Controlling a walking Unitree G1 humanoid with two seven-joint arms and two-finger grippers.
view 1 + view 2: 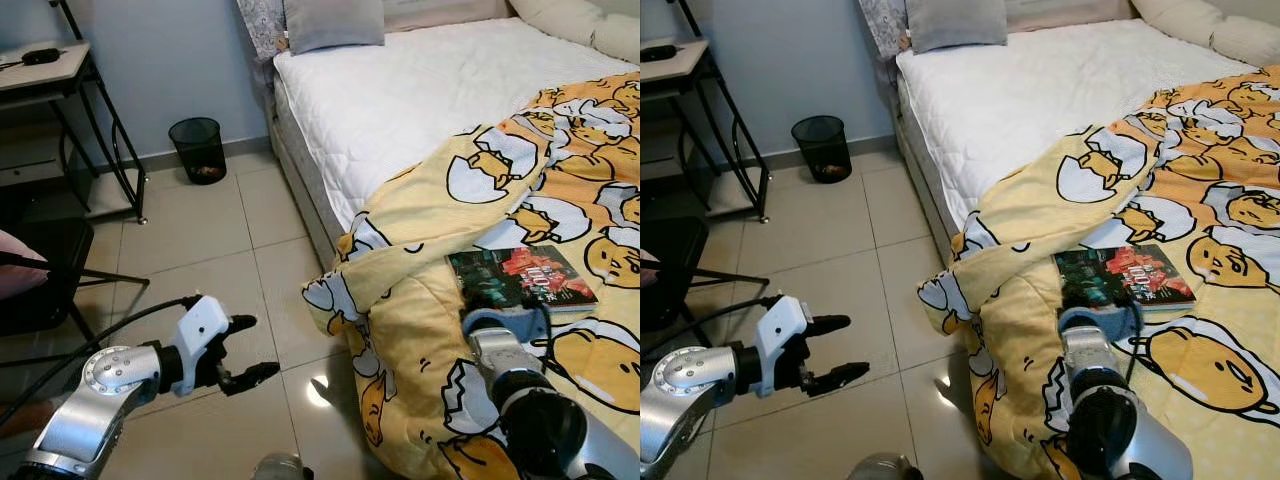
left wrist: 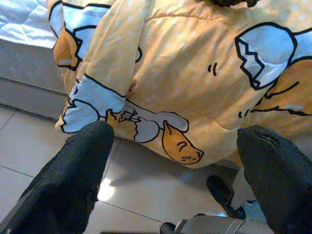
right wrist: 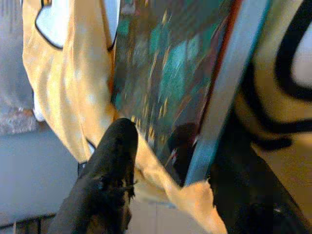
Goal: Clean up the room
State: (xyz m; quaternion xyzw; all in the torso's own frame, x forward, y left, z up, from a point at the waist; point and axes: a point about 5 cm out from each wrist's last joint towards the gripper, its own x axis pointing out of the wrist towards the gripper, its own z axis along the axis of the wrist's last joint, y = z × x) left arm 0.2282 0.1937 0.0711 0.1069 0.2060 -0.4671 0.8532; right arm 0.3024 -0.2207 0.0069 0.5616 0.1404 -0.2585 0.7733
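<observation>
Two arms frame your view of a bedroom floor and bed. At far left, a desk (image 1: 40,70) with a black metal frame stands against the blue wall, and a black mesh wastebasket (image 1: 198,148) sits on the tile floor (image 1: 200,240) between the desk and the bed. Below that, your left gripper (image 1: 240,350) hovers over the tiles with its two black fingers spread apart and holding nothing; its wrist view looks between those fingers (image 2: 73,175) at the hanging edge of the blanket. Moving right, the bed (image 1: 420,90) shows a bare white mattress with a grey pillow (image 1: 333,22) at its head. A yellow blanket (image 1: 420,330) printed with cartoon eggs covers the near right part of the bed and spills over the edge toward the floor. A book (image 1: 520,279) with a dark teal and red cover lies flat on that blanket. Your right gripper (image 3: 170,156) is at the book's near edge, with one finger (image 3: 109,165) on the cover side and the other on the underside; you cannot tell whether they are clamped on it.
</observation>
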